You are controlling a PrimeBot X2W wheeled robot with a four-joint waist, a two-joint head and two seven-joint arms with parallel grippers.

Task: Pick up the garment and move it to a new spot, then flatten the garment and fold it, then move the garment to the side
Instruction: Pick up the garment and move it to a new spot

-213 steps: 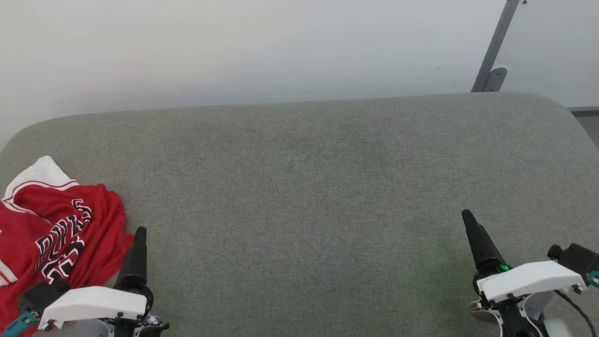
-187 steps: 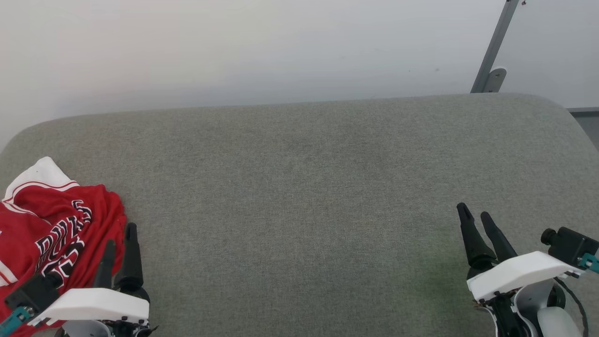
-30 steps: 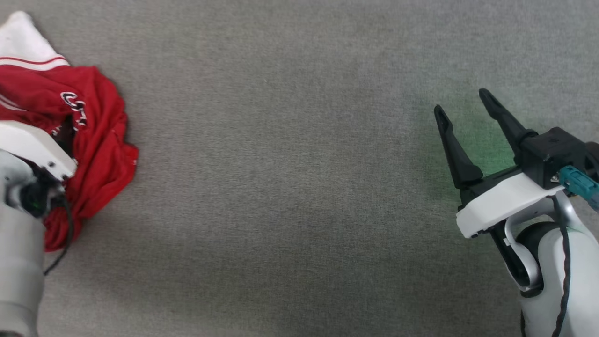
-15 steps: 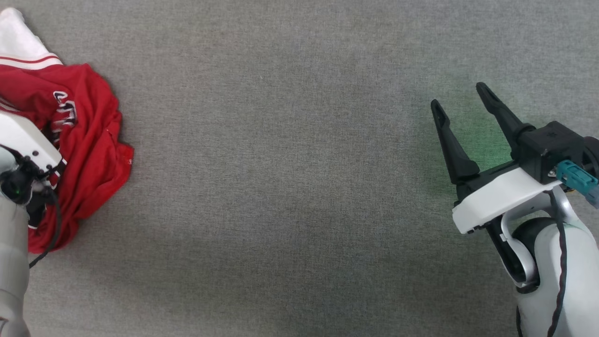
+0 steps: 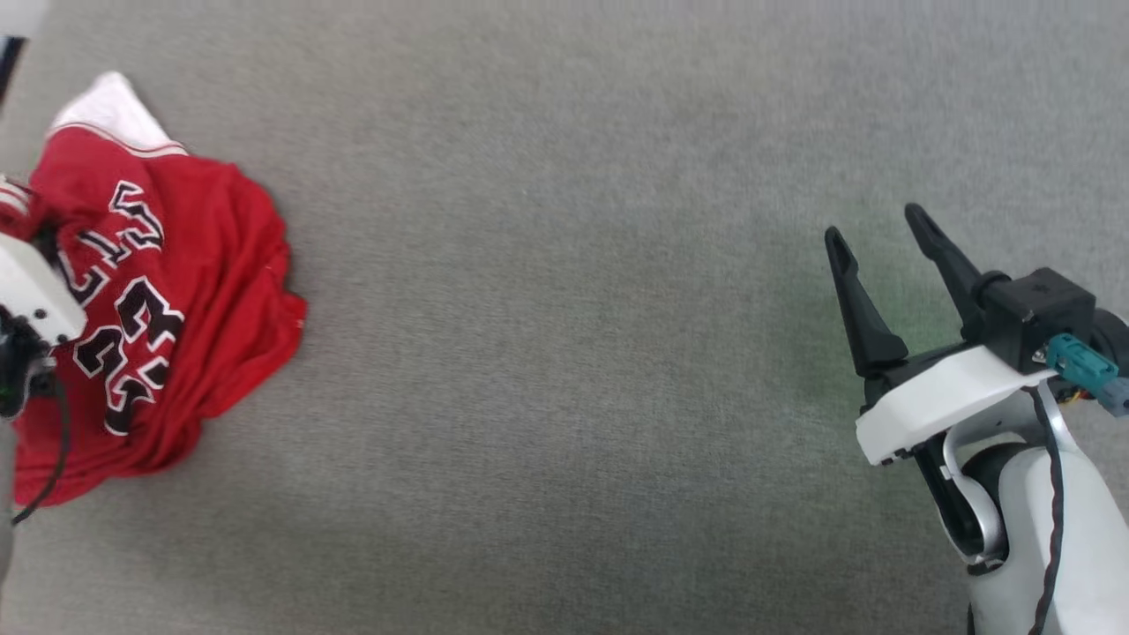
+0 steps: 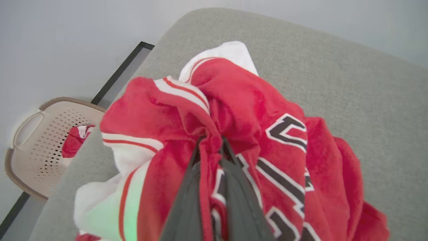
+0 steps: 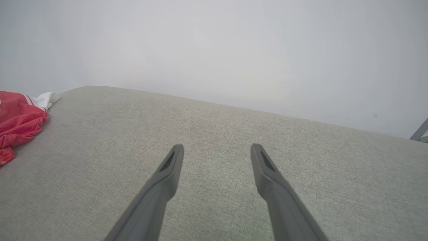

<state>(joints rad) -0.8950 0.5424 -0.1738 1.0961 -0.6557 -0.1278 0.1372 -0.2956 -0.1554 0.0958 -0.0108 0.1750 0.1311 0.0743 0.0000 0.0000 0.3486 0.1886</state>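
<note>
Step 1 is in hand, the pick-up: in the left wrist view the left jaws are pinched nearly together on a raised fold of the shirt, with red cloth gathered to a peak between their tips, so I judge the grasp made and the lift not yet done. The next move calls for raising that fold high enough that the hanging cloth clears the table, then carrying it toward the bare middle, where there is plenty of room for flattening. The right jaws stand wide apart and hold nothing, over bare table well to the right, free to take a second corner. The shirt lies in a crumpled heap at the table's left end; it is red, with black white-edged lettering and a broken 23 across its creases, red-and-white striped trim, and 1 white sleeve poking out at the far side. Beyond the table's corner a beige perforated basket sits low on the floor with something red in it
</note>
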